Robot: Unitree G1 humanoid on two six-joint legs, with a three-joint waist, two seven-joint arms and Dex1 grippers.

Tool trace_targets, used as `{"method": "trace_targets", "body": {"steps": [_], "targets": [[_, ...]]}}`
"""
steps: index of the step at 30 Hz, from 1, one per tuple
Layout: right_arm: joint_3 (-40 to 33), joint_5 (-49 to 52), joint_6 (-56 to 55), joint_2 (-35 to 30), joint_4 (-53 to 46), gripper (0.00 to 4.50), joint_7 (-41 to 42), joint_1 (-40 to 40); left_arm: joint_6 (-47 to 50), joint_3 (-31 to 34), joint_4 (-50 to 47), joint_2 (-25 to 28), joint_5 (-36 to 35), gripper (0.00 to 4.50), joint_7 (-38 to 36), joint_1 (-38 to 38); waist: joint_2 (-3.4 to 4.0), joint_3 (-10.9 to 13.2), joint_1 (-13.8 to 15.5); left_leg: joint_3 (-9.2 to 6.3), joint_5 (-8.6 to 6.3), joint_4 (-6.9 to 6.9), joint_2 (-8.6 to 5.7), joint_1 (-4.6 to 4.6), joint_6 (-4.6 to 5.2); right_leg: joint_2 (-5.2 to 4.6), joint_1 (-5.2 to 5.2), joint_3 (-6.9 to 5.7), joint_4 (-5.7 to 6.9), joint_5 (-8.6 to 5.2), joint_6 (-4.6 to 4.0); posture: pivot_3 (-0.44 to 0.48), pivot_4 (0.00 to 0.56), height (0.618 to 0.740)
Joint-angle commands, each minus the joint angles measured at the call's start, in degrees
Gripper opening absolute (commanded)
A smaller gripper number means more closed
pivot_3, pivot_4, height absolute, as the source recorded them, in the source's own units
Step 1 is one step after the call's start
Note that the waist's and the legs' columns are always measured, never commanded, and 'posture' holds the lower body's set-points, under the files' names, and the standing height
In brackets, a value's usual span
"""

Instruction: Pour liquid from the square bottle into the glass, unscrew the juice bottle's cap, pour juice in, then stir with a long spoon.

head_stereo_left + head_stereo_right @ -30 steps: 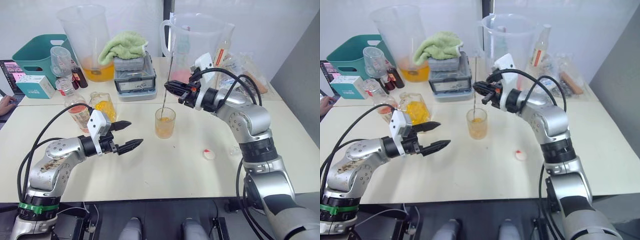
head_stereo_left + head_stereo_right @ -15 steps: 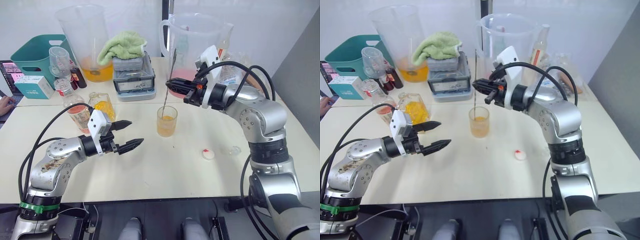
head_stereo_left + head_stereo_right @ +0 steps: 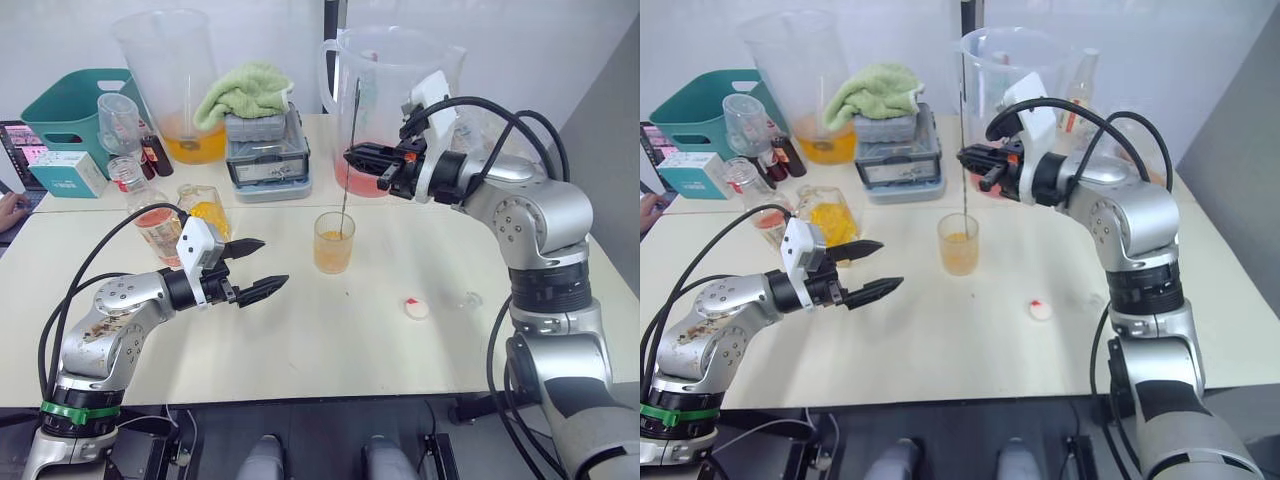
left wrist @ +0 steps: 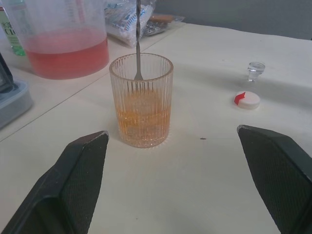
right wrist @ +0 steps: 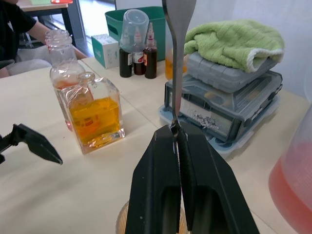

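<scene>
Silver, twisted-stem long spoon [image 3: 347, 165] hangs upright in the ribbed clear glass [image 3: 333, 242] of orange liquid, pinched by the right gripper [image 3: 362, 160] above it. Left gripper [image 3: 258, 270], beside the glass, gapes empty. Stirring well means small, centred circles, avoiding the rim.

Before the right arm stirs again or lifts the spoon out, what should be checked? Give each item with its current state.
1. Right gripper shut on the spoon: ok.
2. Spoon bowl inside the glass: ok, and it reaches into the liquid.
3. Glass upright on the table, holding orange liquid: ok.
4. Left gripper open and apart from the glass: ok.
5. Cap off and lying on the table, away from the glass: ok.
6. Square bottle and juice bottle upright, away from the right arm's path: ok.
</scene>
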Motion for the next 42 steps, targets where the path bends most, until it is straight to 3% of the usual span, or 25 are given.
{"method": "trace_targets", "body": {"steps": [1, 10, 21, 28, 34, 42], "targets": [[-0.37, 1.18, 2.18, 0.04, -3.0, 0.0, 1.02, 0.16, -0.4, 1.15, -1.35, 0.44, -0.12, 4.49, 0.15, -0.05, 0.0, 0.0, -0.01, 0.0, 0.0, 0.0, 0.0, 0.0, 0.0, 0.0, 0.0, 0.0, 0.01, 0.0, 0.0, 0.0, 0.15, 0.74], [-2.99, 2.15, 2.02, 6.79, -1.83, 0.0, -1.84, -0.04, -0.42, 1.34, -1.28, 0.67, -0.11, 4.49, 0.03, 0.13, 0.0, 0.0, -0.05, -0.01, 0.01, 0.01, 0.0, 0.0, -0.02, 0.0, -0.02, -0.01, 0.05, 0.0, 0.0, 0.0, 0.15, 0.74], [-5.58, -1.08, -5.6, 8.0, 4.91, 0.0, -3.26, -1.88, -0.66, 1.29, -1.28, 0.62, 0.03, 4.49, 0.02, 0.38, 0.0, 0.0, -0.04, -0.01, 0.03, 0.0, 0.0, 0.0, -0.05, 0.0, -0.04, 0.0, 0.08, 0.0, -0.01, 0.0, 0.15, 0.74], [-5.28, 2.44, -1.05, 8.28, -0.83, 0.0, -0.62, -0.51, -0.66, 1.34, -1.13, 0.74, 0.09, 4.49, -0.01, 0.3, 0.0, 0.0, -0.08, -0.01, 0.03, 0.0, 0.0, 0.0, -0.05, 0.0, -0.05, 0.0, 0.1, 0.0, -0.01, 0.0, 0.15, 0.74], [-4.1, 1.86, -1.58, 11.95, -2.56, 0.0, -3.09, 1.06, -0.63, 1.39, -1.08, 0.88, 0.21, 4.49, 0.07, 0.17, 0.0, 0.0, -0.08, -0.02, 0.04, 0.0, 0.0, 0.01, -0.07, 0.0, -0.05, 0.0, 0.13, 0.0, -0.01, 0.0, 0.15, 0.74], [-1.82, -0.38, 0.92, 8.44, -2.51, 0.0, -2.36, 2.42, -0.49, 1.37, -1.05, 0.95, 0.05, 4.49, 0.21, -0.29, 0.01, -0.01, 0.02, -0.03, 0.06, 0.01, -0.01, 0.0, -0.1, 0.0, -0.05, 0.0, 0.13, 0.0, -0.01, 0.0, 0.15, 0.74]]}}
